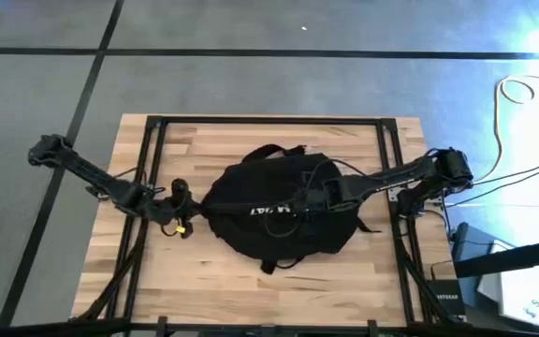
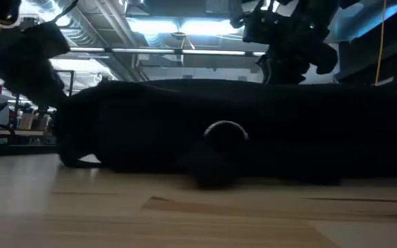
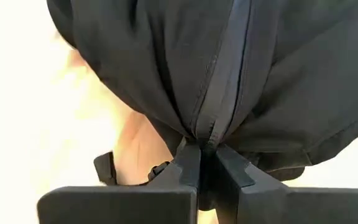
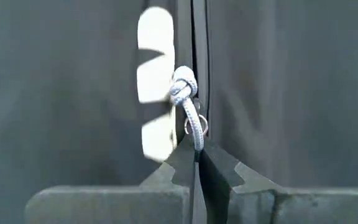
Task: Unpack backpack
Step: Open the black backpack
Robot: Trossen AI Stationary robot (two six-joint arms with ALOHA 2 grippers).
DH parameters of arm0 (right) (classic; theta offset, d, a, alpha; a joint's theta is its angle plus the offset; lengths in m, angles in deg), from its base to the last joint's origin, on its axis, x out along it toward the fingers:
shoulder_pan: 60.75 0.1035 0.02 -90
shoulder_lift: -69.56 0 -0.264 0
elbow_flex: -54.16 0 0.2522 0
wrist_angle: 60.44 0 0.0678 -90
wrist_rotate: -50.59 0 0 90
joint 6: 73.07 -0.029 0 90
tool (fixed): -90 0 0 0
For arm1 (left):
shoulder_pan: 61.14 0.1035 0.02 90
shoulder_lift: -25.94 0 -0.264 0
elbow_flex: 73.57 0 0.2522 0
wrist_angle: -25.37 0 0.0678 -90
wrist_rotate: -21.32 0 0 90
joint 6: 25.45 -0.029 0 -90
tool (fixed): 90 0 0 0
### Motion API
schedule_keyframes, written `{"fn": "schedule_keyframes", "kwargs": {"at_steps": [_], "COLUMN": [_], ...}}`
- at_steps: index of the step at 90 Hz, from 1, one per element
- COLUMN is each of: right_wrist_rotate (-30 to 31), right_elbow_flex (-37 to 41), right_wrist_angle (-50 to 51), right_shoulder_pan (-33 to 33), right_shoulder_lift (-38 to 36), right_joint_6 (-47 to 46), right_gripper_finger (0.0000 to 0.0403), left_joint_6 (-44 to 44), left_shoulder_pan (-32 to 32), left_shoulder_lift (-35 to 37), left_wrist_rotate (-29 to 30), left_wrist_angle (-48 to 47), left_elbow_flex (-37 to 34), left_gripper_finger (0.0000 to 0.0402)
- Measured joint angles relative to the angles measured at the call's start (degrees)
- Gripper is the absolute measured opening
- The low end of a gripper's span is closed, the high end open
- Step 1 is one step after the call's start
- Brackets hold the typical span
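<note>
Where the butcher-block wooden table [image 1: 251,271] stands on a grey floor crossed by dark tape lines, one black backpack [image 1: 279,211] lies at its centre, white lettering facing up. A black metal frame [image 1: 269,122] borders the tabletop. From the low view the room beyond shows ceiling ducts and strip lights, with the backpack [image 2: 240,141] filling most of the width.

Two arms are present. The left gripper [image 3: 199,163] sits at the backpack's left edge, its fingers pressed together on a gathered fold of fabric where the closed zipper seam [image 3: 229,74] runs. The right gripper [image 4: 196,160] rests on top of the backpack near its centre, fingers closed on one grey knotted zipper cord [image 4: 188,102]. White cables [image 1: 522,103] lie on the floor right of the table.
</note>
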State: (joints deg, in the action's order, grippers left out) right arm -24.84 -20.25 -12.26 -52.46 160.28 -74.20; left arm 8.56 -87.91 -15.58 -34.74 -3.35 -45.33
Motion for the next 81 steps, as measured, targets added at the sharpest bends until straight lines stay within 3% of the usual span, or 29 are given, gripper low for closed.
{"fn": "schedule_keyframes", "kwargs": {"at_steps": [32,65,81], "right_wrist_rotate": [2.71,3.79,4.64], "right_elbow_flex": [0.98,17.31,21.41], "right_wrist_angle": [10.11,9.23,10.57], "right_shoulder_pan": [0.09,0.39,0.39], "right_shoulder_lift": [-6.45,-25.35,-33.18], "right_joint_6": [-4.81,-17.17,-24.20], "right_gripper_finger": [0.0000,0.0000,0.0000], "left_joint_6": [4.89,6.06,6.06], "left_shoulder_pan": [-2.16,-2.16,-2.13], "left_shoulder_lift": [3.92,3.92,3.90], "left_wrist_rotate": [1.12,1.29,1.35], "left_wrist_angle": [-4.76,-4.61,-4.60], "left_elbow_flex": [-0.02,-0.02,-0.02], "left_gripper_finger": [0.0001,0.0001,0.0001]}}
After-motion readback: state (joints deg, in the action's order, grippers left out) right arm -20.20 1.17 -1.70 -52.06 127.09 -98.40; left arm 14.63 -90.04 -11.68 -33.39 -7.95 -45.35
